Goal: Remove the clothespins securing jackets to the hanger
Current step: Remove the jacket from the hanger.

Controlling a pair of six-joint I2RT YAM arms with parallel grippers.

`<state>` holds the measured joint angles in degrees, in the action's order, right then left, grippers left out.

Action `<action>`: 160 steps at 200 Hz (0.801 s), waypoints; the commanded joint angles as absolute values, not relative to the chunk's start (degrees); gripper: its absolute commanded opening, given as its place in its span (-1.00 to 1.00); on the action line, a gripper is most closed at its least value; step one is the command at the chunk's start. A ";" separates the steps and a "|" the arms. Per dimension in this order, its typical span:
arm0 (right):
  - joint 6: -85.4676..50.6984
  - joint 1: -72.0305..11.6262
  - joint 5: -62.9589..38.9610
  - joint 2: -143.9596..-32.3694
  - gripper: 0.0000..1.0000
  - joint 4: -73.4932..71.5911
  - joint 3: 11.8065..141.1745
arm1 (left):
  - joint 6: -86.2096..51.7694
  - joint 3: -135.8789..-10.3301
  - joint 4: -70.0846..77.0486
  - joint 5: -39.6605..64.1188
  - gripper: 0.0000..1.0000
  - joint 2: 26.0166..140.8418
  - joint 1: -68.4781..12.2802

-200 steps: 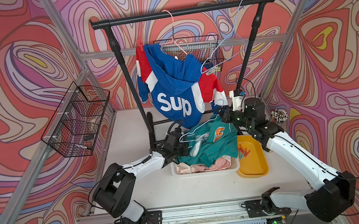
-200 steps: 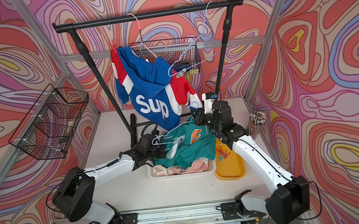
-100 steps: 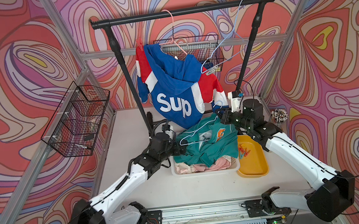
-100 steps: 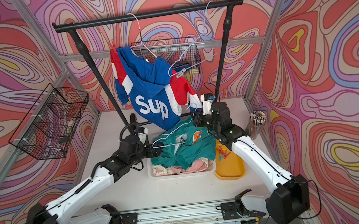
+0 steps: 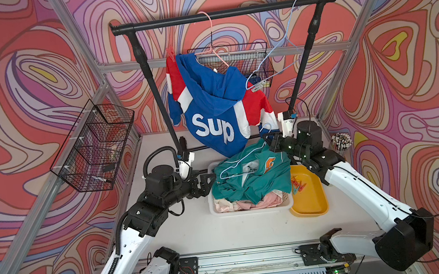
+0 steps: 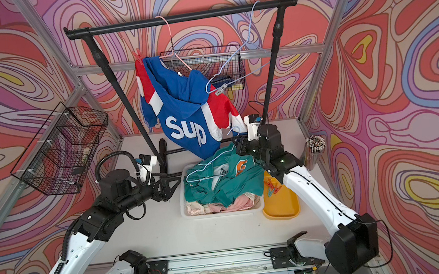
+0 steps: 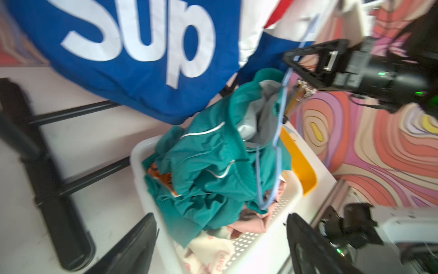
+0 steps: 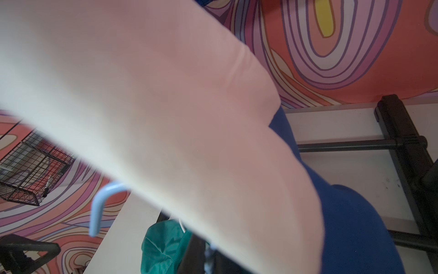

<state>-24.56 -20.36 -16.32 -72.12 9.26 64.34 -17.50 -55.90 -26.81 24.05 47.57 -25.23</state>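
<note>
Clothespins, orange and teal, lie loose in the tray, just beside the basket on the table. Both top views also show two more up at the rack. A red clothespin pins one shoulder of the hooded jacket to the pink hanger, whose other arm runs into the jacket's neck. A grey clothespin clings to the bare hung hanger beside it. Neither wrist view takes in these two, nor the ones in the tray.

The teal jacket lies heaped in the basket over the pink jacket, and the loose hanger lies across it with its hook raised. The right gripper is clamped on that hanger's neck below the hook. The left wrist view shows this best, with the blue wire passing between the closed black jaws. The right wrist view is largely blocked by pale cloth close to the lens. It still gives the hook, a bit of teal cloth and the far wire basket.

The left gripper hovers at the basket's side away from the tray, spread wide and holding nothing. Its own camera shows both fingers well apart, with the basket's rim beyond them.
</note>
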 commanded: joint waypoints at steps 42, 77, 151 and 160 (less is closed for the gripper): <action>-23.08 -20.89 -19.15 -72.64 -1.00 10.74 66.30 | -9.65 -62.98 -27.28 39.47 0.48 57.32 -27.20; -22.64 -20.91 -19.64 -73.10 -1.00 11.21 66.88 | -8.19 -64.62 -27.78 39.15 0.30 61.20 -28.80; -22.36 -20.92 -20.25 -73.39 -1.00 11.34 67.40 | -7.46 -67.06 -29.33 37.72 -0.93 65.65 -29.86; -22.33 -20.88 -20.30 -73.30 -1.00 11.43 67.54 | -7.48 -67.06 -29.90 37.41 -1.00 65.59 -29.78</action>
